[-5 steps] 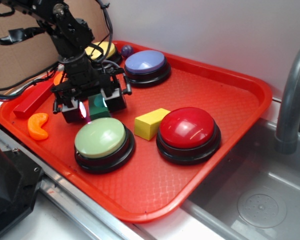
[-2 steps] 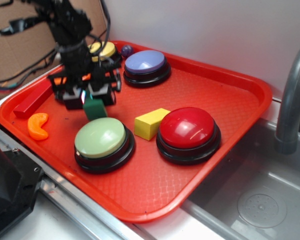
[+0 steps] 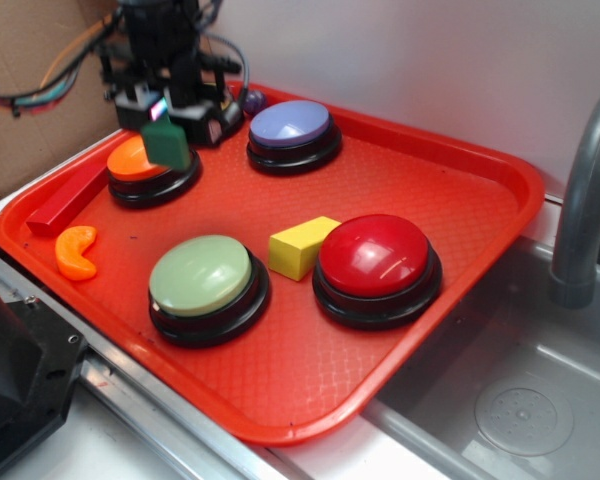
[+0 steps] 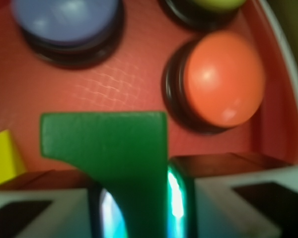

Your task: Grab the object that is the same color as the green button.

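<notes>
The object, a small dark green block (image 3: pixel 167 144) with a curved notch, hangs in the air in front of the orange-domed button (image 3: pixel 140 164) at the tray's back left. My gripper (image 3: pixel 165 112) is shut on it from above. In the wrist view the green block (image 4: pixel 116 148) fills the middle, pinched between my two fingers (image 4: pixel 181 198). The green button (image 3: pixel 201 274), pale green on a black base, sits near the tray's front and is out of the wrist view.
The red tray (image 3: pixel 430 170) also holds a purple button (image 3: pixel 291 125), a red button (image 3: pixel 374 256), a yellow block (image 3: pixel 300 245), an orange crescent (image 3: pixel 76 252) and a red bar (image 3: pixel 68 196). A sink (image 3: pixel 520 400) with a grey faucet (image 3: pixel 585 200) lies right.
My gripper has risen almost straight up with the green block, lifting it off the tray from beside the green button.
</notes>
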Tool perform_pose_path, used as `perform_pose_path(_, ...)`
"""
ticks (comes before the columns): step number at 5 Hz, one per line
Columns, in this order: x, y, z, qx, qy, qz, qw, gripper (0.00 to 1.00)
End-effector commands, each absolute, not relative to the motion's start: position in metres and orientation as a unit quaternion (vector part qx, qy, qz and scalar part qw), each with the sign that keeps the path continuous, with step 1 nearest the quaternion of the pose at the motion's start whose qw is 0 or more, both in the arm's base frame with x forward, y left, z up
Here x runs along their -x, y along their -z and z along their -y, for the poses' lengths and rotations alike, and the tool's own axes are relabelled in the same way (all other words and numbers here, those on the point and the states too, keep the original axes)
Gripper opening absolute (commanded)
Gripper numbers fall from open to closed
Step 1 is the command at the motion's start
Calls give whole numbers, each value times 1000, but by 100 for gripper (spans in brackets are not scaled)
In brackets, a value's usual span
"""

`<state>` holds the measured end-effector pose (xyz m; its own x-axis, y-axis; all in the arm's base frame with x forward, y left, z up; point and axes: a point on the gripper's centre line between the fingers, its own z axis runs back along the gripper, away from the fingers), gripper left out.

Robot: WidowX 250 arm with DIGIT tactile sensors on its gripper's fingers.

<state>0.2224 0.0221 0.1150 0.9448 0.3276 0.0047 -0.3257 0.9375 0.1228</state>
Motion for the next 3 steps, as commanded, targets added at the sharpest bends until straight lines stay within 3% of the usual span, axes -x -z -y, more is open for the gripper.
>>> perform_pose_path(1, -232, -199, -15, -14, -70, 77, 994, 0)
perform_pose_path(2, -227, -206, -14, 10, -39, 98, 994, 0)
perform_pose_path(3, -226, -204, -19, 9, -70, 85, 994, 0)
